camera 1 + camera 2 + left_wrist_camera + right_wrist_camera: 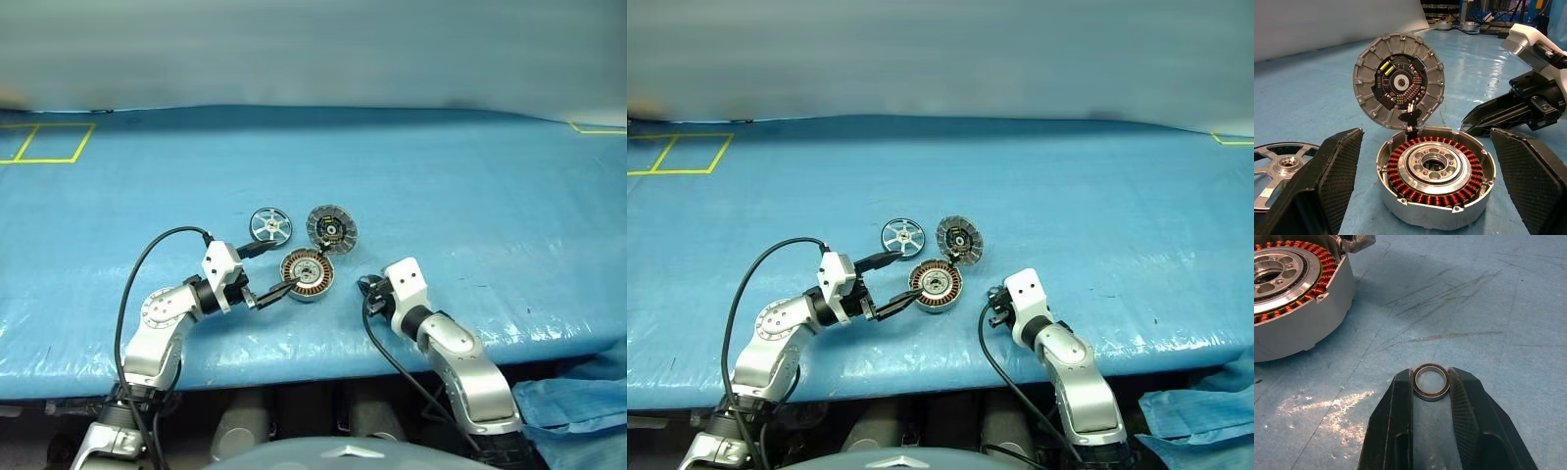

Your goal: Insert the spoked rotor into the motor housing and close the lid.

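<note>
right gripper [1431, 384]: closed on small metal ring [1431, 381], just above tabletop [470, 196]
left gripper [1420, 186]: held wide, flanking motor housing [1436, 182]
lid [1399, 81]: propped upright behind housing
spoked rotor [270, 226]: flat, beside housing

housing top [1436, 169]: open | behind: upright lid [1399, 81] | flanks: left fingers [1332, 171]

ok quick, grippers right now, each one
left gripper: open, fingers either side of the motor housing, not gripping.
right gripper: closed on a small metal ring.
</note>
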